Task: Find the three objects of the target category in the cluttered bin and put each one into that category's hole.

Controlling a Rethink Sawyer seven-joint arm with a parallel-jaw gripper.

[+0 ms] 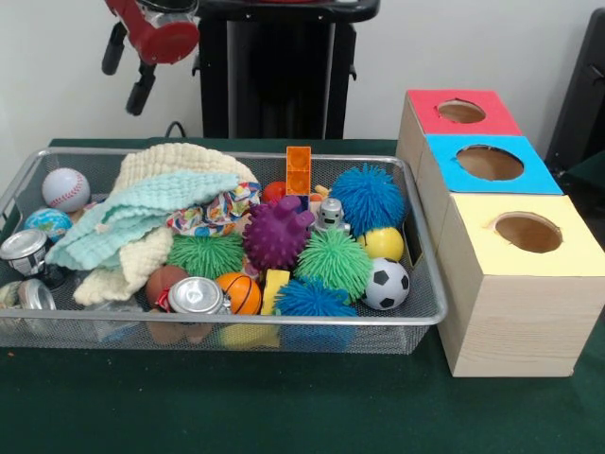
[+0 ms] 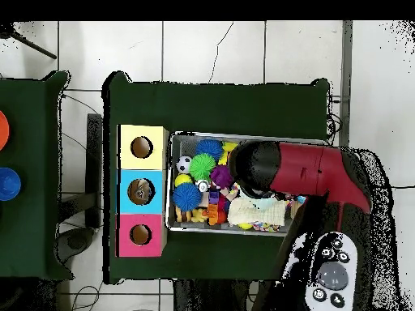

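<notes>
The silver wire mesh bin (image 1: pixel 284 323) lies on the green table, full of toys. In it are a baseball (image 1: pixel 65 189), a soccer ball (image 1: pixel 386 284), a basketball (image 1: pixel 239 292), a yellow ball (image 1: pixel 383 243), and blue (image 1: pixel 368 198), green (image 1: pixel 337 262) and purple (image 1: pixel 277 234) spiky balls. There are also metal cans (image 1: pixel 197 297), an orange block (image 1: pixel 299 170) and knitted cloths (image 1: pixel 142 222). Beside the bin stand the red (image 1: pixel 461 112), blue (image 1: pixel 489 163) and yellow (image 1: pixel 527 232) hole boxes. My gripper (image 1: pixel 129 68) hangs high above the middle of the bin, clear of the toys.
In the overhead view the red arm (image 2: pixel 308 172) covers the right half of the bin (image 2: pixel 172 182). The three boxes (image 2: pixel 141 191) stand against the bin's left side there. A second green table (image 2: pixel 24 178) with orange and blue things stands at the left.
</notes>
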